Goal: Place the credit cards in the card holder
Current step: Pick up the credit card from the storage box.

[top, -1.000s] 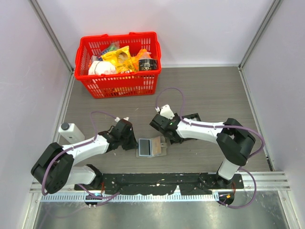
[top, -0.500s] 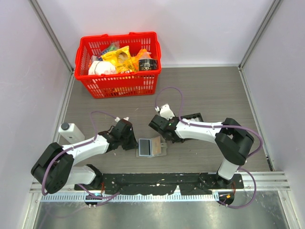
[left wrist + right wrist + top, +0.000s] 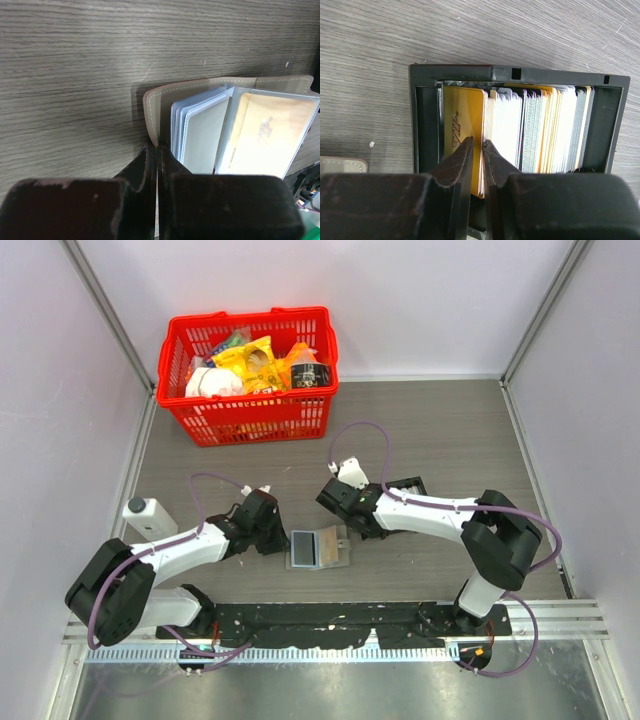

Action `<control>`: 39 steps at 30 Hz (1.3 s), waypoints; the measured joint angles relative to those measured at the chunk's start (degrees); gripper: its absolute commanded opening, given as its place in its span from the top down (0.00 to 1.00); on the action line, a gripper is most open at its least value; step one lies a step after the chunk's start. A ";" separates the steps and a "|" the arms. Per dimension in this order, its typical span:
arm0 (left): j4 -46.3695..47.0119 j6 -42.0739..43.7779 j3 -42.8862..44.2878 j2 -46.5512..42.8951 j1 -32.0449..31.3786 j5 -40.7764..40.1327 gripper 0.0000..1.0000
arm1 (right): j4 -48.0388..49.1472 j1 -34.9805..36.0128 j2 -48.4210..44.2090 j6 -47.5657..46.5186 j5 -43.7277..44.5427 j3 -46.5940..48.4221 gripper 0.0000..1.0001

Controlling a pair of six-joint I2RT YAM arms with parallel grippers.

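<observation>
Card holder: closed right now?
No, the card holder lies open, its clear pockets fanned out.

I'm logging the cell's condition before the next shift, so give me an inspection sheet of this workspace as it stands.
Surface: grey wood-grain table.
Job's things: card holder lies open, pockets up; credit cards stand packed on edge in a black tray.
Clutter: red basket of snack packs at the back; white container near the left wall.
End effectors: left end effector shut on the card holder's cover; right end effector pinching the front cards' edge.
Cables: purple cables loop above both arms.
Surroundings: pale walls, metal corner posts.
</observation>
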 measured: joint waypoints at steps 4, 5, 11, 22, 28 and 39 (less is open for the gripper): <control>0.00 0.00 0.00 0.00 0.00 0.00 1.00 | -0.02 0.02 -0.13 0.07 -0.66 0.00 0.79; 0.00 0.00 0.00 0.00 0.00 0.00 1.00 | -0.02 0.02 -0.13 0.09 -0.76 0.00 0.78; 0.00 0.00 0.00 0.00 0.00 0.00 1.00 | -0.02 0.07 -0.13 0.07 -0.96 0.00 0.79; 0.00 0.00 0.00 0.00 0.00 0.00 1.00 | 0.59 0.13 -1.64 1.11 -3.19 -0.31 0.81; 0.44 0.00 0.00 0.28 0.00 0.26 1.00 | 0.76 0.13 -1.88 1.31 -3.58 -0.33 0.82; 1.31 0.00 0.09 0.87 0.00 0.92 1.00 | 2.40 -0.90 -3.50 1.55 -5.05 -1.95 0.83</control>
